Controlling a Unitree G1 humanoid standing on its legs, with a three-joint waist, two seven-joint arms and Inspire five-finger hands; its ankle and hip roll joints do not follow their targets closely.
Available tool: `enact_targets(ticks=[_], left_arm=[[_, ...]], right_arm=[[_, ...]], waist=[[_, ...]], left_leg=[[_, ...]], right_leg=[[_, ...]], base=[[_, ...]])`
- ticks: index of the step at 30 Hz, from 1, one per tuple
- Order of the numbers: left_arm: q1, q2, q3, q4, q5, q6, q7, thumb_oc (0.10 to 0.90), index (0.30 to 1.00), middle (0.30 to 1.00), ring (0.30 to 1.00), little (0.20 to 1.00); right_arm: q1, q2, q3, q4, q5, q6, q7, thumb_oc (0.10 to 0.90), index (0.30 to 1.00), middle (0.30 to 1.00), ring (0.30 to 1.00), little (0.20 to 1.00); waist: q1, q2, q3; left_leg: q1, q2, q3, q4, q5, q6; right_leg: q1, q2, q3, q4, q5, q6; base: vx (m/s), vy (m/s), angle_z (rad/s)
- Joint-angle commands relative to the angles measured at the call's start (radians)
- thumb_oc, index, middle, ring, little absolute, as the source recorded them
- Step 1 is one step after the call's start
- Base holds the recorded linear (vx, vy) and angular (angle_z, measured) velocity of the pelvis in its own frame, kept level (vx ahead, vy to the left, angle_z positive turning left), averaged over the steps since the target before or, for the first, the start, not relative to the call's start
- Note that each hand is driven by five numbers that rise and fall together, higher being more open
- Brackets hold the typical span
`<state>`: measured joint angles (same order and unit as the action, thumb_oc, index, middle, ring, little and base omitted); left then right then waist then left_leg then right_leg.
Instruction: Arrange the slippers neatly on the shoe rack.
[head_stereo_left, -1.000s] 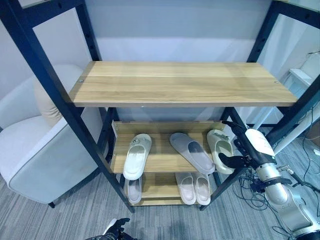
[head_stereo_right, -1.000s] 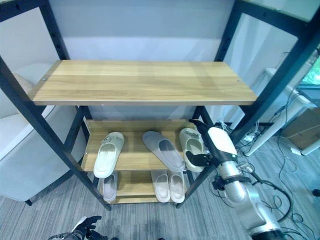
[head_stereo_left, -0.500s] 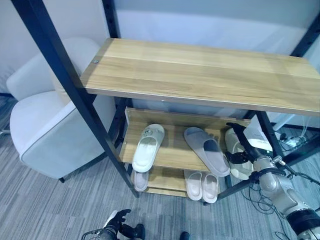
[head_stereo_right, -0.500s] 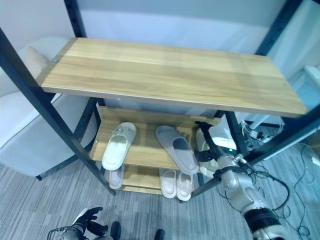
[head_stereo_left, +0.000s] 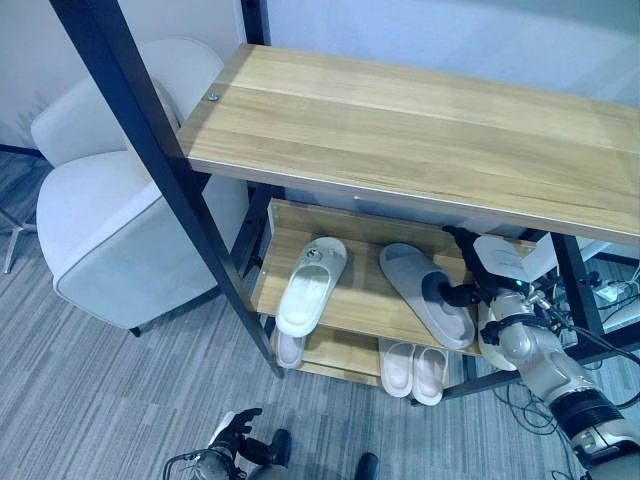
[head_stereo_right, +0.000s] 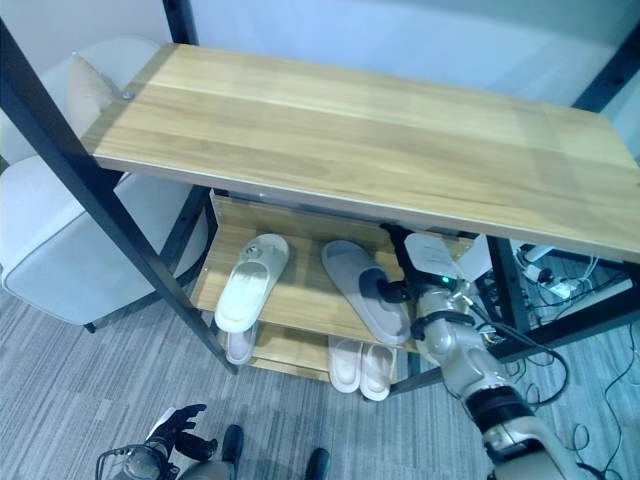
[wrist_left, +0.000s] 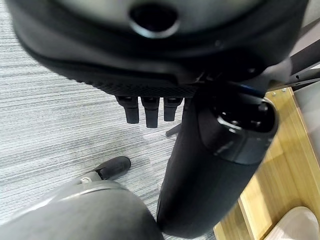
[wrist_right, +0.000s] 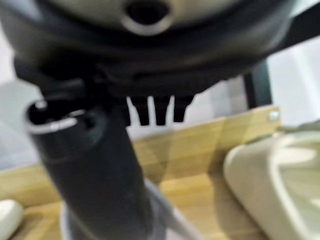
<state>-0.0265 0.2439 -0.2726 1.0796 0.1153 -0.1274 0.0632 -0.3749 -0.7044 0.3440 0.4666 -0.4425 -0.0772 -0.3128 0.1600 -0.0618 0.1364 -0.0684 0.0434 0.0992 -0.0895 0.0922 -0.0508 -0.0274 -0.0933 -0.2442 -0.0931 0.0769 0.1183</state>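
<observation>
Here the right hand (head_stereo_right: 400, 282) is inside the middle shelf (head_stereo_left: 350, 300) of the shoe rack (head_stereo_left: 420, 130), its thumb over the middle of the grey slipper (head_stereo_left: 428, 308) and its fingers (wrist_right: 156, 111) straight and relaxed, pointing past the slipper toward the back of the shelf; nothing is pinched. The grey slipper lies slanted, toe hanging a little over the shelf's front edge, just at the thumb side. On the other side of the fingers, close by, sits a cream slipper (wrist_right: 280, 175), mostly hidden behind the hand in the head views. A white slipper (head_stereo_left: 311, 284) lies well away from the fingers toward the far end of the shelf, also slightly askew. A pale pair (head_stereo_left: 412, 368) rests side by side on the bottom shelf.

The step looks like grasping the grey slipper. To do it well, close the thumb and fingers around it, keeping clear of the cream one.

The left hand (head_stereo_left: 232, 435) hangs low over the carpet (head_stereo_left: 80, 400), fingers (wrist_left: 146, 110) loosely straight, holding nothing
</observation>
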Motion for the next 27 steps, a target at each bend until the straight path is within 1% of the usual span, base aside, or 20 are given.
enact_targets(ticks=[1, 4, 5, 6, 7, 8, 9, 14, 16, 17, 20, 21, 22, 26, 27], left_arm=[[-0.001, -0.056, -0.119, 0.063, -0.002, -0.007, 0.013, 0.8, 0.9, 0.9, 0.9, 0.9], [-0.003, -0.058, -0.124, 0.06, 0.0, -0.007, 0.015, 0.8, 0.9, 0.9, 0.9, 0.9], [-0.003, -0.058, -0.124, 0.06, 0.001, -0.007, 0.016, 0.8, 0.9, 0.9, 0.9, 0.9], [-0.002, -0.058, -0.124, 0.061, -0.001, -0.006, 0.016, 0.8, 0.9, 0.9, 0.9, 0.9], [-0.001, -0.059, -0.125, 0.062, -0.001, -0.006, 0.017, 0.8, 0.9, 0.9, 0.9, 0.9], [-0.001, -0.059, -0.125, 0.062, -0.001, -0.006, 0.017, 0.8, 0.9, 0.9, 0.9, 0.9], [0.0, -0.059, -0.126, 0.066, -0.001, -0.004, 0.019, 0.8, 0.9, 0.9, 0.9, 0.9], [0.003, -0.057, -0.116, 0.07, -0.004, -0.001, 0.021, 0.8, 0.9, 0.9, 0.9, 0.9], [0.007, -0.055, -0.107, 0.075, 0.001, 0.002, 0.022, 0.8, 0.9, 0.9, 0.9, 0.9], [0.013, -0.053, -0.096, 0.077, 0.007, 0.004, 0.018, 0.8, 0.9, 0.9, 0.9, 0.9], [0.017, -0.052, -0.078, 0.082, 0.022, 0.008, 0.014, 0.8, 0.9, 0.9, 0.9, 0.9], [0.018, -0.051, -0.079, 0.082, 0.022, 0.008, 0.014, 0.8, 0.9, 0.9, 0.9, 0.9], [0.019, -0.05, -0.07, 0.084, 0.03, 0.009, 0.011, 0.8, 0.9, 0.9, 0.9, 0.9], [0.027, -0.053, -0.053, 0.085, 0.051, 0.012, 0.005, 0.8, 0.9, 0.9, 0.9, 0.9], [0.027, -0.055, -0.043, 0.085, 0.057, 0.014, 0.006, 0.8, 0.9, 0.9, 0.9, 0.9]], right_arm=[[-0.147, -0.03, -0.019, -0.028, 0.02, -0.029, -0.083, 0.8, 0.9, 0.9, 0.9, 0.9], [-0.16, -0.016, -0.001, -0.005, 0.019, -0.026, -0.084, 0.8, 0.9, 0.9, 0.9, 0.9], [-0.163, -0.013, 0.004, -0.001, 0.019, -0.026, -0.085, 0.747, 0.82, 0.82, 0.82, 0.82], [-0.167, -0.01, 0.01, 0.004, 0.018, -0.027, -0.084, 0.56, 0.54, 0.54, 0.54, 0.54], [-0.172, -0.007, 0.017, 0.01, 0.019, -0.027, -0.082, 0.439, 0.359, 0.359, 0.359, 0.359], [-0.173, -0.007, 0.018, 0.012, 0.019, -0.027, -0.082, 0.439, 0.359, 0.359, 0.359, 0.359], [-0.184, -0.004, 0.031, 0.025, 0.02, -0.026, -0.08, 0.4, 0.3, 0.3, 0.3, 0.3], [-0.174, -0.004, 0.024, 0.01, 0.028, -0.029, -0.077, 0.4, 0.3, 0.3, 0.3, 0.3], [-0.149, -0.01, 0.007, -0.023, 0.025, -0.032, -0.074, 0.4, 0.3, 0.3, 0.3, 0.3], [-0.109, -0.021, -0.025, -0.073, 0.018, -0.034, -0.073, 0.4, 0.3, 0.3, 0.3, 0.3], [-0.044, -0.023, -0.073, -0.135, 0.005, -0.042, -0.074, 0.4, 0.3, 0.3, 0.3, 0.3], [-0.039, -0.024, -0.077, -0.139, 0.005, -0.041, -0.073, 0.4, 0.3, 0.3, 0.3, 0.3], [0.009, -0.027, -0.113, -0.197, -0.005, -0.046, -0.071, 0.4, 0.3, 0.3, 0.3, 0.3], [0.121, -0.014, -0.197, -0.331, -0.016, -0.063, -0.063, 0.4, 0.3, 0.3, 0.3, 0.3], [0.149, -0.003, -0.223, -0.381, -0.006, -0.077, -0.064, 0.4, 0.3, 0.3, 0.3, 0.3]], waist=[[0.054, 0.0, -0.032], [0.06, 0.001, -0.032], [0.061, 0.001, -0.033], [0.062, 0.0, -0.034], [0.064, 0.0, -0.034], [0.063, 0.0, -0.034], [0.065, -0.001, -0.035], [0.061, -0.002, -0.04], [0.056, -0.003, -0.043], [0.05, -0.002, -0.047], [0.038, 0.001, -0.054], [0.039, 0.001, -0.054], [0.03, 0.004, -0.059], [0.009, 0.012, -0.069], [-0.004, 0.017, -0.071]], left_leg=[[-0.03, -0.017, -0.004, 0.002, -0.015, -0.052], [-0.028, -0.018, -0.008, 0.002, -0.016, -0.053], [-0.026, -0.018, -0.009, 0.002, -0.017, -0.053], [-0.025, -0.018, -0.01, 0.002, -0.018, -0.053], [-0.025, -0.018, -0.01, 0.002, -0.018, -0.053], [-0.025, -0.018, -0.01, 0.002, -0.018, -0.053], [-0.023, -0.019, -0.011, 0.002, -0.019, -0.054], [-0.015, -0.019, -0.01, 0.002, -0.021, -0.055], [-0.011, -0.018, -0.009, 0.002, -0.024, -0.054], [-0.004, -0.018, -0.007, 0.002, -0.027, -0.054], [0.007, -0.016, -0.002, 0.002, -0.032, -0.054], [0.008, -0.016, -0.002, 0.002, -0.032, -0.054], [0.015, -0.015, 0.001, 0.002, -0.034, -0.054], [0.032, -0.012, 0.013, 0.002, -0.04, -0.054], [0.035, -0.011, 0.017, 0.002, -0.04, -0.054]], right_leg=[[0.028, 0.01, 0.007, 0.008, -0.044, 0.052], [0.032, 0.008, -0.001, 0.007, -0.045, 0.052], [0.033, 0.008, -0.003, 0.007, -0.045, 0.052], [0.035, 0.007, -0.005, 0.007, -0.044, 0.052], [0.036, 0.006, -0.007, 0.007, -0.044, 0.052], [0.036, 0.006, -0.007, 0.007, -0.044, 0.052], [0.039, 0.006, -0.01, 0.006, -0.045, 0.052], [0.043, 0.006, -0.013, 0.006, -0.046, 0.053], [0.049, 0.006, -0.015, 0.006, -0.047, 0.052], [0.054, 0.004, -0.015, 0.006, -0.048, 0.052], [0.062, 0.004, -0.013, 0.006, -0.049, 0.052], [0.062, 0.004, -0.013, 0.006, -0.049, 0.052], [0.066, 0.004, -0.011, 0.006, -0.048, 0.053], [0.072, 0.002, -0.006, 0.006, -0.049, 0.054], [0.072, 0.003, -0.004, 0.006, -0.048, 0.054]], base=[[0.0, 0.007, 0.05], [0.0, 0.003, 0.01], [0.01, 0.006, 0.09], [0.01, 0.009, 0.12], [0.0, 0.007, 0.11], [0.0, 0.006, 0.17], [0.0, 0.008, 0.16], [0.0, 0.004, 0.04], [0.0, 0.0, 0.0], [0.0, 0.0, 0.0], [0.0, -0.002, 0.03], [0.01, -0.01, 0.05], [0.0, 0.0, 0.0], [0.0, -0.008, -0.02], [-0.01, -0.021, -0.06]])
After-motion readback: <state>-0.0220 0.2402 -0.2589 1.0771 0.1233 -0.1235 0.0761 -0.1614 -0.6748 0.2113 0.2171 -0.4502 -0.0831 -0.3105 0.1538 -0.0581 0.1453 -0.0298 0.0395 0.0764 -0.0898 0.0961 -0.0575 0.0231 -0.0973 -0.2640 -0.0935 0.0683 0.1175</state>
